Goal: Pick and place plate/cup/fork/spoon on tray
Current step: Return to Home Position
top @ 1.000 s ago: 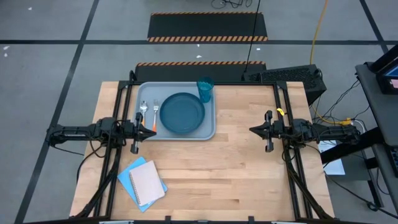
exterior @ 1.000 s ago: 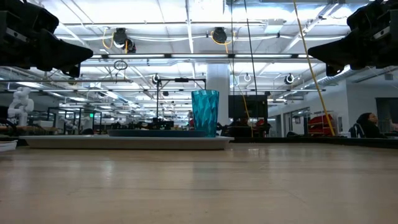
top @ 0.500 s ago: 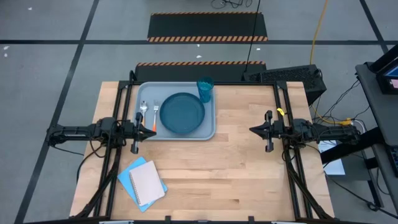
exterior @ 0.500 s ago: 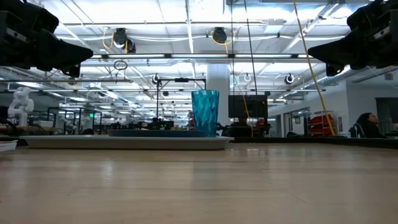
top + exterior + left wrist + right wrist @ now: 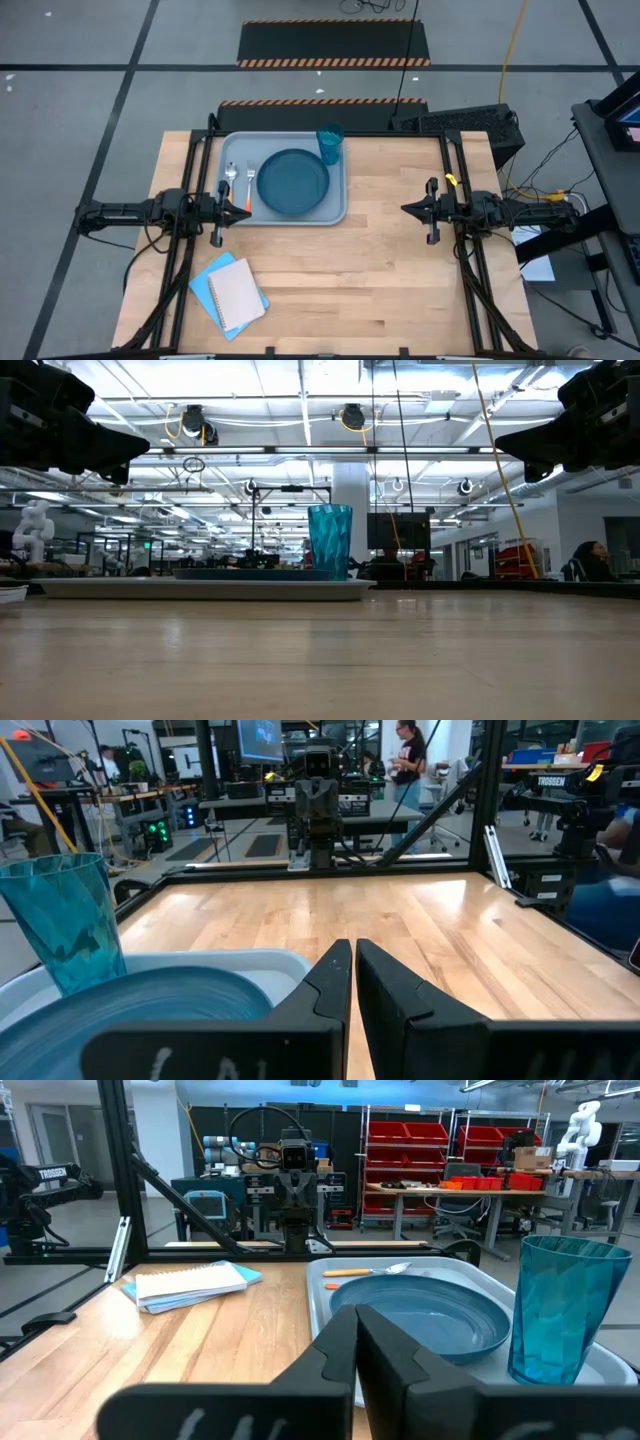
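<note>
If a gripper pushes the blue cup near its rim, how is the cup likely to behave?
The cup is tall and narrow and tapers toward its base, so a push near the rim would probably tip it rather than slide it. It looks like thin translucent plastic and seems empty, so it is likely light and may flex under a squeeze. It stands upright at a corner of the tray, whose raised rim might stop a slide.
</note>
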